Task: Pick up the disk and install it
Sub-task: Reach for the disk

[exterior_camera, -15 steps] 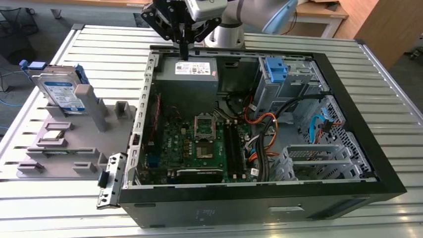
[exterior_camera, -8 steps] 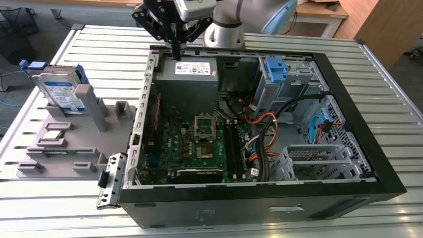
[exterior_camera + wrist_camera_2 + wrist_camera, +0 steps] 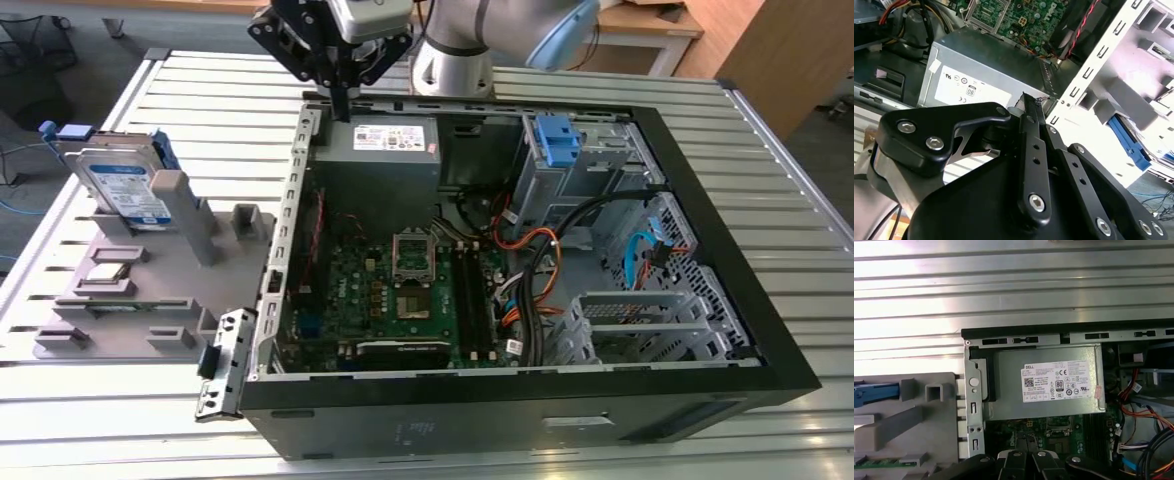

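Observation:
The disk [image 3: 123, 186], a silver hard drive with a white-and-blue label in a blue caddy, stands on edge in the grey fixture [image 3: 200, 235] on the exterior view's left. Its blue caddy edge also shows in the first wrist view [image 3: 874, 392] and the second wrist view [image 3: 1128, 142]. My gripper [image 3: 340, 112] hangs over the back left corner of the open computer case [image 3: 534, 400], just above the power supply [image 3: 387, 150]. Its black fingers [image 3: 1026, 107] are pressed together with nothing between them. The gripper [image 3: 1026, 462] is well apart from the disk.
Inside the case lie the motherboard [image 3: 400, 285], orange and black cables [image 3: 534, 260], a blue bracket [image 3: 554, 140] at the back and a metal drive cage [image 3: 641, 320] at the exterior view's right. The case and fixture rest on a slatted metal table [image 3: 200, 85].

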Robot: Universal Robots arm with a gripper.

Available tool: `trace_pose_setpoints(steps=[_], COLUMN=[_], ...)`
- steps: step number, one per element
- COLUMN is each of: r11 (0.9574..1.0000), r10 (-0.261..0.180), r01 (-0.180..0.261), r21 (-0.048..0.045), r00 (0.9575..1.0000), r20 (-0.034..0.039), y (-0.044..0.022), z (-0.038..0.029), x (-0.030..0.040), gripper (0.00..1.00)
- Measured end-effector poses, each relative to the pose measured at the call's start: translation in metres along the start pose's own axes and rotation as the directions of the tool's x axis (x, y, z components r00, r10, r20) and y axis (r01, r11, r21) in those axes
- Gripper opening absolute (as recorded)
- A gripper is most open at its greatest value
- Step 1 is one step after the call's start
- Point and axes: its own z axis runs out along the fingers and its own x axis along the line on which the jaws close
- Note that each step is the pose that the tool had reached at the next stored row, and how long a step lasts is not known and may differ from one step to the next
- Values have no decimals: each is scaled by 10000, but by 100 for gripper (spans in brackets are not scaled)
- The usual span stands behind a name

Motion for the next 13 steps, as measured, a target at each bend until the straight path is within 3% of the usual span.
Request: trace_pose_setpoints(steps=[13], r11=[10000], r10=[11], r01=[-11], r21=[-1], r00=[10000], r20=[1], y=[-12], z=[5], x=[150], gripper=[11])
